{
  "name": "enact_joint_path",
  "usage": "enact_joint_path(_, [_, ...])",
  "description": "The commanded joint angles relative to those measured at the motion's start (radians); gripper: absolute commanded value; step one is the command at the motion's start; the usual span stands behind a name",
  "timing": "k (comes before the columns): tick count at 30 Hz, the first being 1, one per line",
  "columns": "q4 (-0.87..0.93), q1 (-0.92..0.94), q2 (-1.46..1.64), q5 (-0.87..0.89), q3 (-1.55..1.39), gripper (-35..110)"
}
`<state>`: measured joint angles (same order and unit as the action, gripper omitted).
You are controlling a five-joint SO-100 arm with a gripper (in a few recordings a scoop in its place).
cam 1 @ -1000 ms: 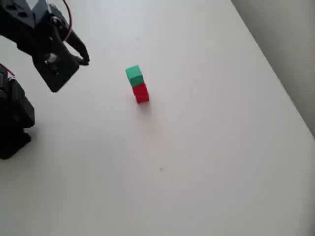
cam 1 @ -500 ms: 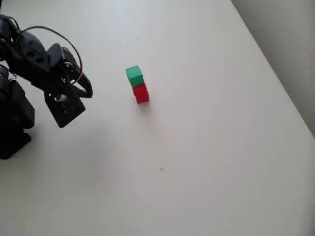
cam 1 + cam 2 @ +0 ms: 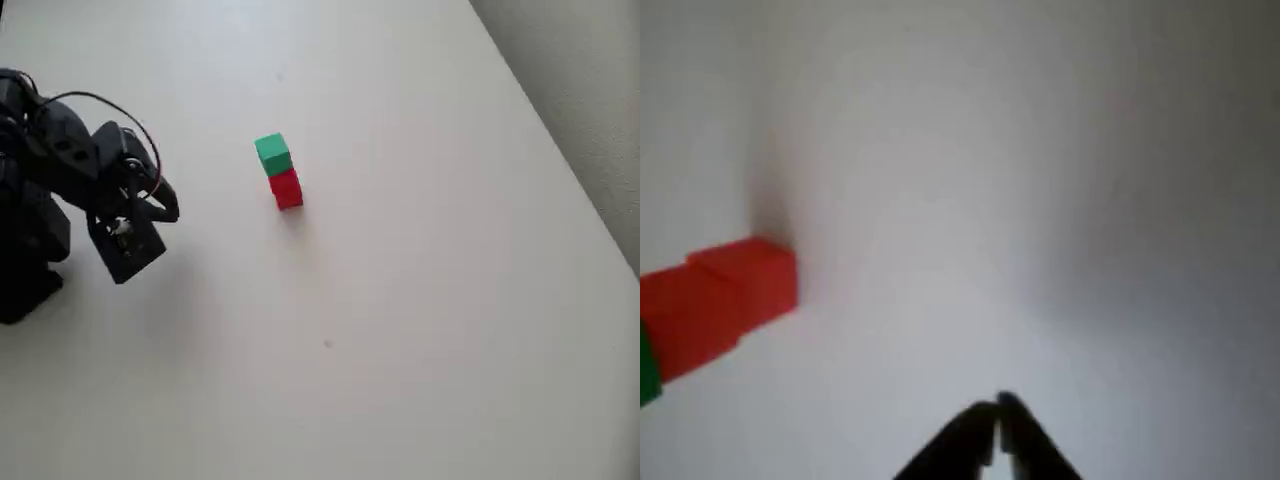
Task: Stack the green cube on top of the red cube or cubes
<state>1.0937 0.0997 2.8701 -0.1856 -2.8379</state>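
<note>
Since the earlier frames the claw (image 3: 160, 215) has drawn back toward the left edge and lowered. Overhead view: the green cube (image 3: 271, 153) sits on top of the red cube (image 3: 286, 188) on the white bench (image 3: 420, 300), well apart from the claw. Wrist view: the claw (image 3: 996, 425) tips meet, closed and empty; the red cube (image 3: 715, 300) and green cube (image 3: 646, 365) appear at the left edge.
</note>
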Motion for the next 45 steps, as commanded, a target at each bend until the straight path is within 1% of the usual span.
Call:
enact_joint_path(1, [0.008,0.009,0.138,-0.018,-0.066,-2])
enact_joint_path(13, [0.150,0.031,0.422,-0.041,-0.132,-2])
enact_joint_path(45, [0.156,0.025,0.423,-0.054,-0.133,-2])
